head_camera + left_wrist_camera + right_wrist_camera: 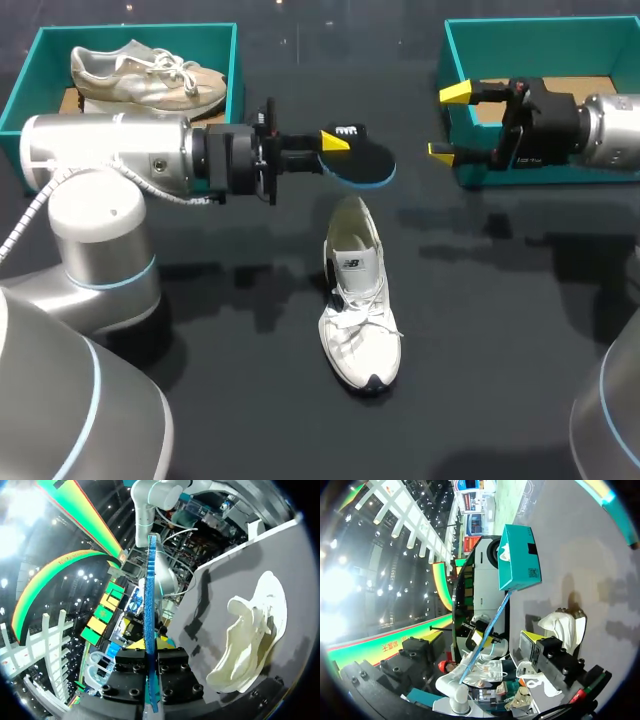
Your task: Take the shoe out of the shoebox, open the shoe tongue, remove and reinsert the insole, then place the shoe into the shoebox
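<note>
One insole [362,160] clamped edgewise in left gripper [335,148], near white shoe [360,320] on table [500,330]; right gripper [448,122] spread open over shoebox [540,176]; risk: unbraced shoe may skid, insole buckling at reinsertion.

black table [500,330] | teal box [40,65] at far-left corner | beige sneaker [150,78] inside

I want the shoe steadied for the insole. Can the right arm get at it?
Probably yes. The right gripper is open, and nothing lies between it and the shoe. The left gripper, holding the insole, crowds only the heel end.
</note>
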